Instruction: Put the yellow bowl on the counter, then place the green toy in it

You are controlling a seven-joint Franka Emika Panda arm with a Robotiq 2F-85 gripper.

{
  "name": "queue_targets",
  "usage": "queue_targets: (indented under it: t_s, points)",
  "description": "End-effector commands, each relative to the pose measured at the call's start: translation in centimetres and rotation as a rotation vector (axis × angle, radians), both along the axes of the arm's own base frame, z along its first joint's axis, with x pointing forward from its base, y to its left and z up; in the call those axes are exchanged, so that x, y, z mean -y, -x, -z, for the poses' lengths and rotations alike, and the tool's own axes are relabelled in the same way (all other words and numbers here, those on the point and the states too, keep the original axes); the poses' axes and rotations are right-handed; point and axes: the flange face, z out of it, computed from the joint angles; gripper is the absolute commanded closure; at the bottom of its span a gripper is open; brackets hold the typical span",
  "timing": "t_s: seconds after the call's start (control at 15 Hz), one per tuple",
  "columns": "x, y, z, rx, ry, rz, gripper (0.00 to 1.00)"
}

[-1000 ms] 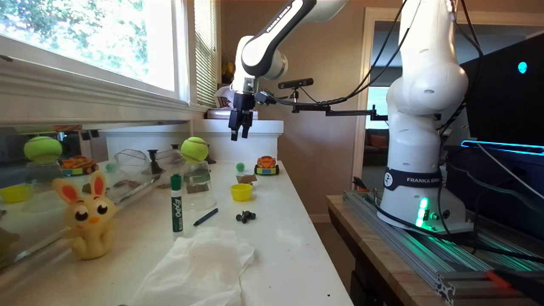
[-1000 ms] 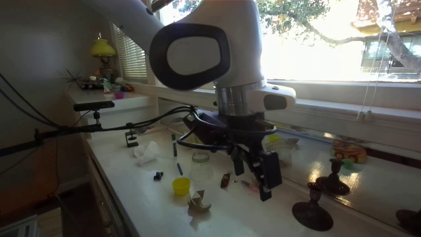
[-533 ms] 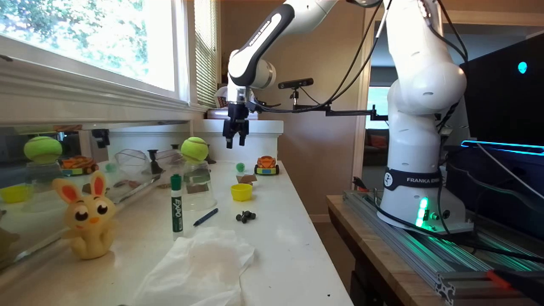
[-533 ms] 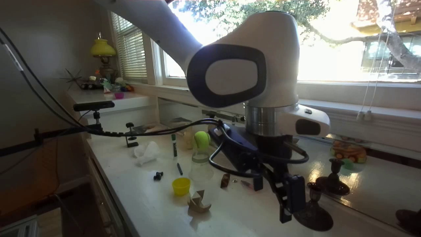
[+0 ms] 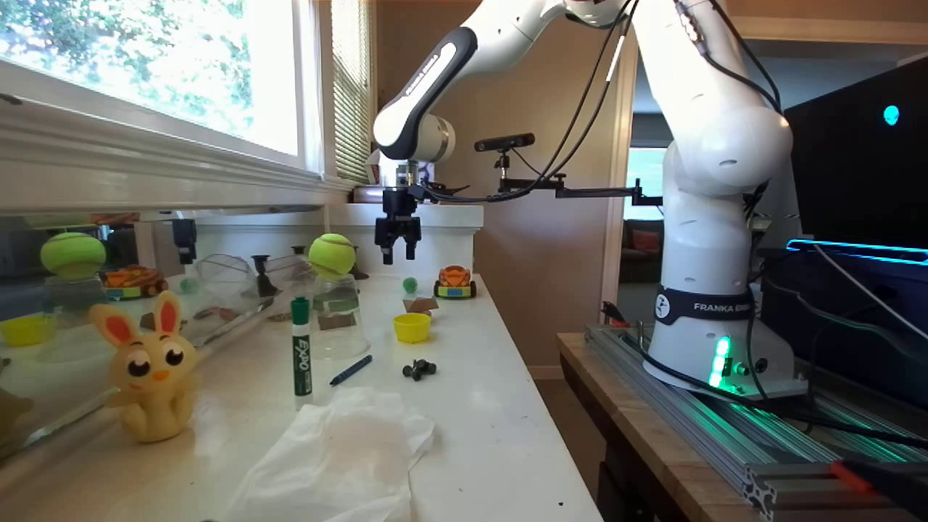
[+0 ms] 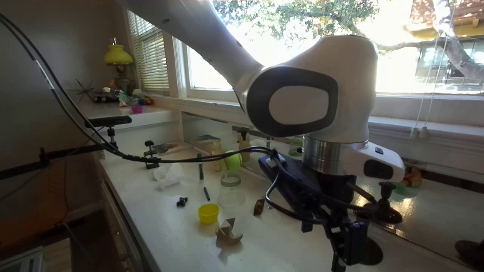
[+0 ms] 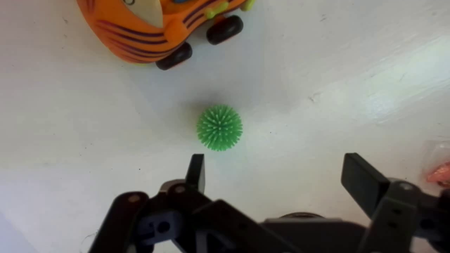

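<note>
- Hand (image 7: 276,172): above the counter (image 5: 486,413), fingers spread wide apart.
- Green ball (image 7: 219,127): on the counter, at ten o'clock from the hand in the wrist view; toy car (image 7: 147,37) near it, at eleven.
- Yellow bowl (image 5: 412,328): upright on the counter; in an exterior view, clear cup (image 5: 338,313) with tennis ball (image 5: 332,255) on top at nine o'clock.
- Candlestick (image 6: 374,251): partly hidden by the hand in an exterior view.

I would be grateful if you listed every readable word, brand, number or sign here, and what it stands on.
"FRANKA EM", its end unclear, beside a round emblem: dark base band.
"EXPO", sideways: green marker.
Alien-head sign: black panel.
Lettering on the forearm: too small to read surely.
Round mark on the toy car: cut off, unclear.
</note>
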Motion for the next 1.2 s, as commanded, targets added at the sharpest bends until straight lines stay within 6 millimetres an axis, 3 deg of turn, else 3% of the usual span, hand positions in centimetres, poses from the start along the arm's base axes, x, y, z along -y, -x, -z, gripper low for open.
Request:
queue_targets:
  t_s: [0.0,0.27,1.13]
  points:
    - [0.0,-1.8,1.1,-0.019,-0.034,0.014,0.00]
    - [0.1,-2.8,2.3,-0.032,-0.032,0.017,0.00]
    - [4.3,-2.9,4.3,-0.059,-0.026,0.138,0.00]
